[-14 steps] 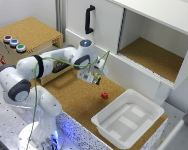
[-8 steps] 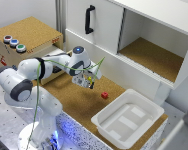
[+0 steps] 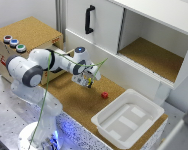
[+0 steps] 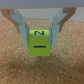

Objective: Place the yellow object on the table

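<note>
From the exterior view I can barely make out the yellow block (image 3: 87, 80); it is tiny and mostly hidden under the gripper (image 3: 87, 81). My wrist view settles it: both fingers (image 4: 21, 22) are clamped on the block's sides, and it hangs above the table (image 3: 74, 102), not touching the cork as far as I can tell. Going left to right: the button box (image 3: 29, 31), the gripper, a small red block (image 3: 104, 95) near it, then the white tray (image 3: 110, 131).
</note>
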